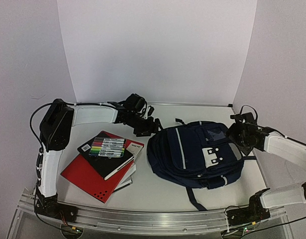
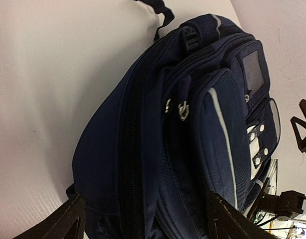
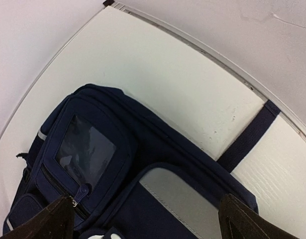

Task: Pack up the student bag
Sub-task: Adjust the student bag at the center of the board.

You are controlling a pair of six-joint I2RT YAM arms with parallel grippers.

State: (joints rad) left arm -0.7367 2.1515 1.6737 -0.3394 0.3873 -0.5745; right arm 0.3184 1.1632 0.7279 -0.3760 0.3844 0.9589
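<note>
The student bag (image 1: pixel 195 152), dark navy with thin white stripes and white buckles, lies on the table right of centre with its zips shut. My left gripper (image 1: pixel 148 127) sits at the bag's upper left edge. In the left wrist view it (image 2: pixel 145 224) stands open, its fingers (image 2: pixel 63 221) wide apart either side of the bag's (image 2: pixel 143 149) zipped side. My right gripper (image 1: pixel 236 135) hovers at the bag's right end. In the right wrist view it (image 3: pixel 150 224) is open above the front pocket (image 3: pixel 85 149), with nothing held.
A stack of books (image 1: pixel 93 177), red and black covers, lies left of the bag with a pack of coloured markers (image 1: pixel 108 148) on top. A black strap (image 1: pixel 195 199) trails toward the near edge. White walls close in the back and sides.
</note>
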